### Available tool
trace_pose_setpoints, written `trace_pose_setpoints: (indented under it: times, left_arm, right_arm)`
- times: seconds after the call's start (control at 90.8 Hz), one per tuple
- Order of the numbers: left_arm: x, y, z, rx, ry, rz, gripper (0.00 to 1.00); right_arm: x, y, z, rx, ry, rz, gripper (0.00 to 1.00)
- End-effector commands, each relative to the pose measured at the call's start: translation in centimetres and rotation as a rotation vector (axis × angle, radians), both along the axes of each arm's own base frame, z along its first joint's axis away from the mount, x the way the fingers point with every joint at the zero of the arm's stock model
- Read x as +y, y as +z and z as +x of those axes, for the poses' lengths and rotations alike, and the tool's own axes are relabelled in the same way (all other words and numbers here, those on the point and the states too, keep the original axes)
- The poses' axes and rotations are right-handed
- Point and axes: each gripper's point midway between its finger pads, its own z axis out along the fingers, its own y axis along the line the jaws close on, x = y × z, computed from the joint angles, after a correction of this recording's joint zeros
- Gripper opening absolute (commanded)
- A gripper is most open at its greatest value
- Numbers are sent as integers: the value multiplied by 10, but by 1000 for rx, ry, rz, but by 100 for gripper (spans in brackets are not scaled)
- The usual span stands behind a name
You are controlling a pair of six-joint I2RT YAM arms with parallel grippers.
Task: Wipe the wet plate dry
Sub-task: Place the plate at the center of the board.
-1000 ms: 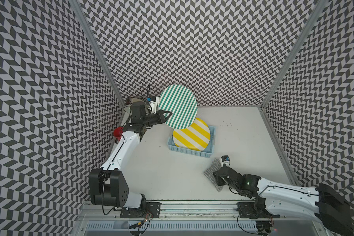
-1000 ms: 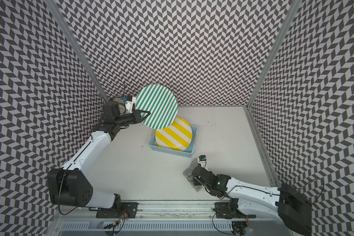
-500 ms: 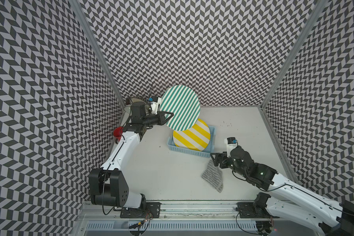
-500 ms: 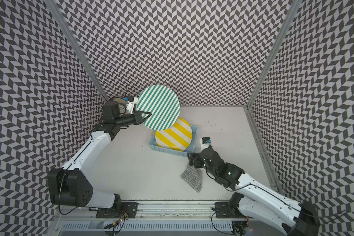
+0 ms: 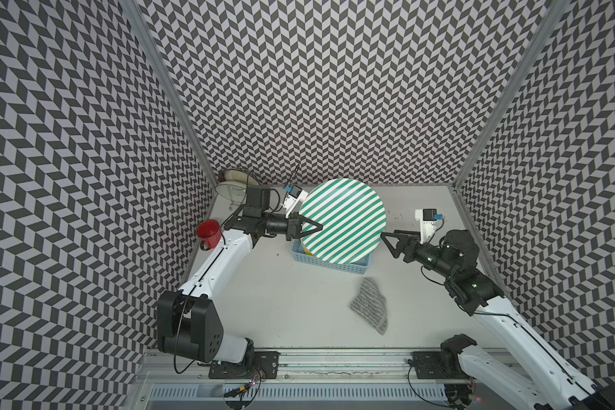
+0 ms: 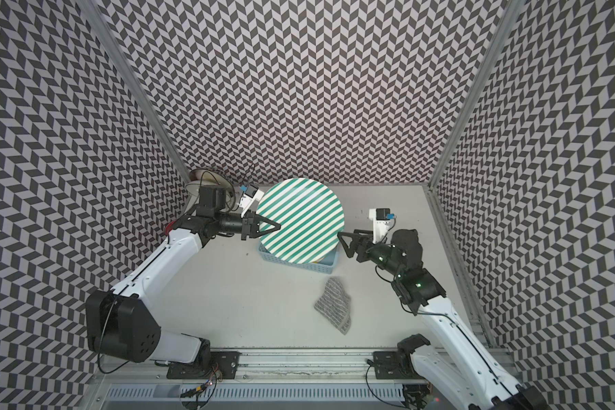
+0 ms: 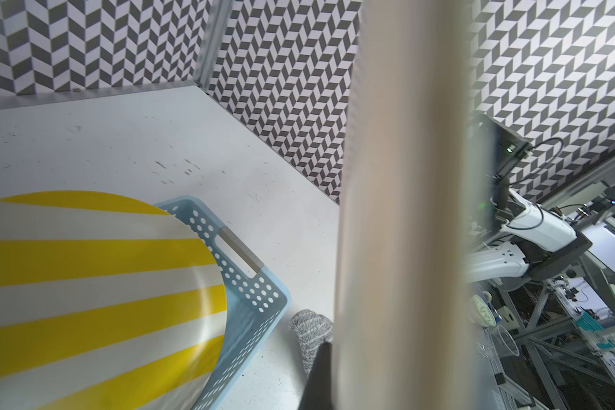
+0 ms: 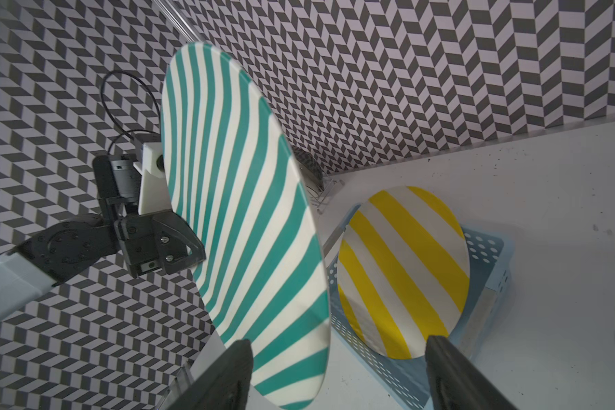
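A: What is held by the left claw point(image 5: 311, 227)?
B: The green-striped plate point(image 5: 345, 220) is clamped at its rim between the closed jaws. It is carried tilted, well above the table point(image 5: 281, 301), with its face stretching away from the fingertips.
A: And the right claw point(image 5: 387, 241)?
B: Its jaws are spread wide and nothing is held. In the right wrist view the two fingers point(image 8: 235, 369) are seen far apart, with the plate's opposite rim just ahead of them. Whether the rim is touched cannot be told.
A: Where is the cloth point(image 5: 370, 305) found?
B: It is seen crumpled on the table, below and behind the right claw, toward that arm's base and well apart from the fingertips.
A: What is seen under the raised plate?
B: A blue basket point(image 5: 355, 268) is set beneath it, between the two claws and lower than both. A yellow-striped plate point(image 8: 402, 269) is leaned inside it.
A: Anything else?
B: A red mug point(image 5: 208, 232) is stood behind the left claw, beside that arm.
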Motion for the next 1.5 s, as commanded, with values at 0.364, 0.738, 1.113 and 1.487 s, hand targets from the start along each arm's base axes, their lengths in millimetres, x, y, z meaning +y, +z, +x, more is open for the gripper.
trace_pose_setpoints:
  times: [0.364, 0.738, 1.113, 1.487]
  left_arm:
    - [-13, 25, -41, -39, -165, -80, 0]
    - [-10, 24, -3, -130, -1, 54, 76]
    - [125, -26, 137, -128, 726, 464, 100]
    - [181, -131, 117, -109, 795, 692, 100]
  right_arm:
    - [26, 35, -18, -146, 219, 126, 46]
    - [0, 52, 13, -124, 54, 208, 0]
    - [-135, 33, 86, 53, -528, 391, 0]
    - [-196, -57, 152, 259, -722, 484, 0]
